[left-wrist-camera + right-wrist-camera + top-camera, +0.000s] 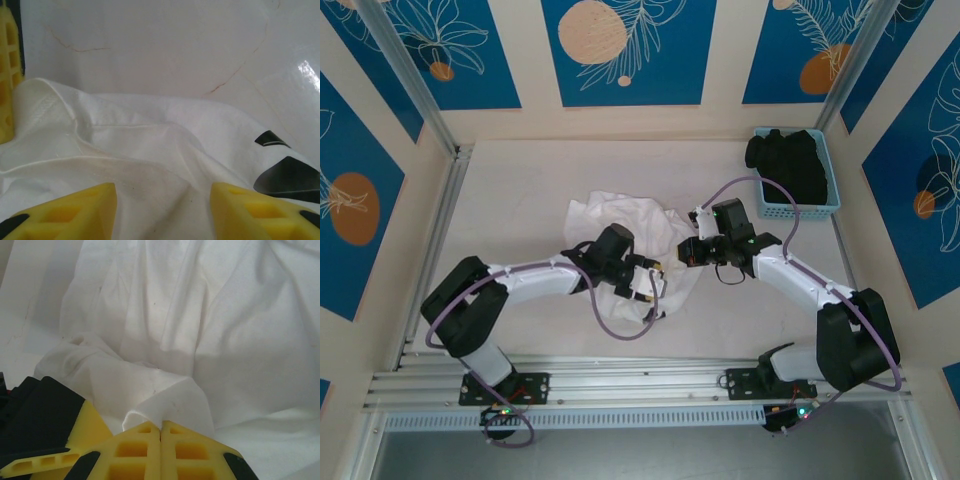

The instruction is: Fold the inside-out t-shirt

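Inside-out t-shirt (pixel 620 215) lies crumpled mid-table (pixel 520 190) between the arms; left gripper (pixel 161 194) sits over its near edge, jaws apart; right gripper (pixel 161 426), jaws pressed together, pinches a fold.

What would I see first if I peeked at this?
A crumpled white t-shirt lies in the middle of the table. The right tool pinches a fold of it, while the left tool hangs open over it. A blue basket at the far right corner holds a black garment.
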Controlling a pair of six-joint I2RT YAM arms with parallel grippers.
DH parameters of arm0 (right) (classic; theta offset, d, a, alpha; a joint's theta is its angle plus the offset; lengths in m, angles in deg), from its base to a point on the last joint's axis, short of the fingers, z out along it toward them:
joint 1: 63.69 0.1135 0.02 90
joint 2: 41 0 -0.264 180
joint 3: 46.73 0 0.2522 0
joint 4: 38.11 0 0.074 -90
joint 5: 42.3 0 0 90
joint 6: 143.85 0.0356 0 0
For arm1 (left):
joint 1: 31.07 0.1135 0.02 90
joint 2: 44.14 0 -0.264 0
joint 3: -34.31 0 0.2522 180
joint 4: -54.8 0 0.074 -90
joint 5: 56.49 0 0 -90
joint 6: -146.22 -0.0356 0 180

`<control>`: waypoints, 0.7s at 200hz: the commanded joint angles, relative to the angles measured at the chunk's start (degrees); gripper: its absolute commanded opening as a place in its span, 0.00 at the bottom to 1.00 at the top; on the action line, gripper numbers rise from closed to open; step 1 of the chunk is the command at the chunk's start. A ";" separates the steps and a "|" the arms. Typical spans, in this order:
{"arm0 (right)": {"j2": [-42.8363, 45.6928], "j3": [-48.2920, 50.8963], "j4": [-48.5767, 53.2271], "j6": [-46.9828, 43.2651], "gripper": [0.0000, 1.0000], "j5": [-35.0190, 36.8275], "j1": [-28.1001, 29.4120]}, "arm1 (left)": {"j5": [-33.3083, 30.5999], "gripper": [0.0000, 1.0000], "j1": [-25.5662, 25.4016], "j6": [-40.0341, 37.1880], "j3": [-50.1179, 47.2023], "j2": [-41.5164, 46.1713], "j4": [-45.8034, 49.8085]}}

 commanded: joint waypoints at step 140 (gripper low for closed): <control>-2.99 -8.54 -2.99 2.11 0.17 -7.98 8.22 | -8.55 0.00 9.94 37.30 -22.47 27.46 -34.67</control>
